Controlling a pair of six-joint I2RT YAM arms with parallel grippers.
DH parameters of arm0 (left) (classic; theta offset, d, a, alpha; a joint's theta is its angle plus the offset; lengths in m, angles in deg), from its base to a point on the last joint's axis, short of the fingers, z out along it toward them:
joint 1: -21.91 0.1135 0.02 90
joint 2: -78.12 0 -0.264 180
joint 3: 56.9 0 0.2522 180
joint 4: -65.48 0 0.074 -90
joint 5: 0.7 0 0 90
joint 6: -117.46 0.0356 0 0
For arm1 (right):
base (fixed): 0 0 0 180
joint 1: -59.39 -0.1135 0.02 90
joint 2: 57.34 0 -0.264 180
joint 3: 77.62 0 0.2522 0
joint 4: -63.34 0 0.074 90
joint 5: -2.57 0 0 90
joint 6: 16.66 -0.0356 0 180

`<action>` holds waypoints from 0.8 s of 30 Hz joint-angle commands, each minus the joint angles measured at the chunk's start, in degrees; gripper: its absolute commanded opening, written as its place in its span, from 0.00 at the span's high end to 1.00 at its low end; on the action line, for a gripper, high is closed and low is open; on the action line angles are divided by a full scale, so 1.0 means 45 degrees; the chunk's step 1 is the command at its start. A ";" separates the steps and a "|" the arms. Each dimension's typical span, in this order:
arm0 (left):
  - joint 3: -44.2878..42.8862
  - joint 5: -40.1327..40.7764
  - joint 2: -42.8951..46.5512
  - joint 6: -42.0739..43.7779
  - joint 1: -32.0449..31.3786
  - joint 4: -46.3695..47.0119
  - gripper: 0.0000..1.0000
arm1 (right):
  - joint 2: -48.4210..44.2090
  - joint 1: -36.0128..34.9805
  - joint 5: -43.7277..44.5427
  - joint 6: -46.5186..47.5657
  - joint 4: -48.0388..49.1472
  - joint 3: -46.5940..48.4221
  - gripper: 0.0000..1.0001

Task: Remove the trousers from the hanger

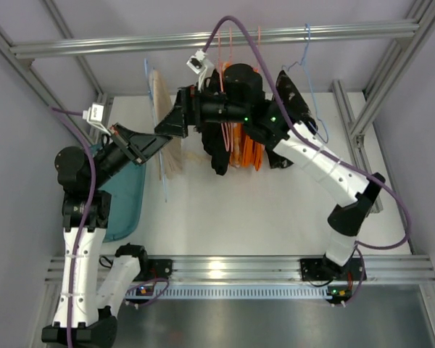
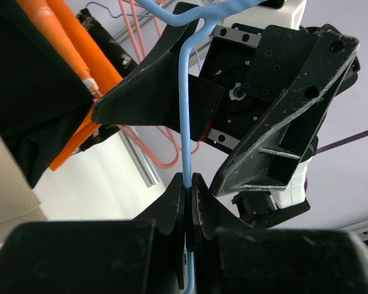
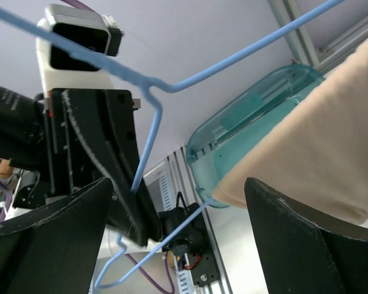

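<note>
The light-blue wire hanger [image 2: 185, 110] carries the beige trousers [image 1: 168, 138], which hang folded at the left of the rail. My left gripper [image 2: 187, 195] is shut on the hanger's wire just below the hook's neck. My right gripper [image 3: 181, 239] is open and faces the left one. Its two fingers [image 3: 49, 239] stand wide on either side of the hanger wire [image 3: 148, 144] without touching it. In the right wrist view the trousers [image 3: 322, 159] fill the right side, close to the right finger. From above, both grippers meet beside the trousers, the left gripper [image 1: 167, 137] just left of the right gripper [image 1: 201, 109].
Orange garments [image 2: 67, 37] and a black garment [image 2: 24, 92] hang on pink hangers [image 2: 148, 43] just right of the trousers. Another blue hanger [image 1: 309, 65] with a dark garment hangs further right. A teal bin [image 1: 123, 196] lies on the table at the left. The metal rail [image 1: 130, 45] runs across the top.
</note>
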 commanded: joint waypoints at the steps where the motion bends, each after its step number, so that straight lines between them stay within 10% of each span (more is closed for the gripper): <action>1: -0.0106 -0.0242 0.0577 0.0731 0.0395 0.1312 1.00 | 0.0457 -0.0590 0.0185 -0.0353 0.0927 0.1176 0.12; 10: 0.0578 -0.0574 0.1144 0.0849 0.0397 0.1331 1.00 | 0.1435 -0.0884 -0.0166 -0.0783 0.1572 0.2095 0.29; 17: 0.0598 -0.0729 0.1203 0.1179 0.0397 0.1331 0.99 | 0.1513 -0.0923 -0.0459 -0.1037 0.1748 0.1939 0.88; 24: 0.0071 -0.0146 0.1456 0.3521 0.0397 -0.0718 0.50 | 0.1007 -0.0669 -0.2470 -0.1505 0.2802 0.1237 1.00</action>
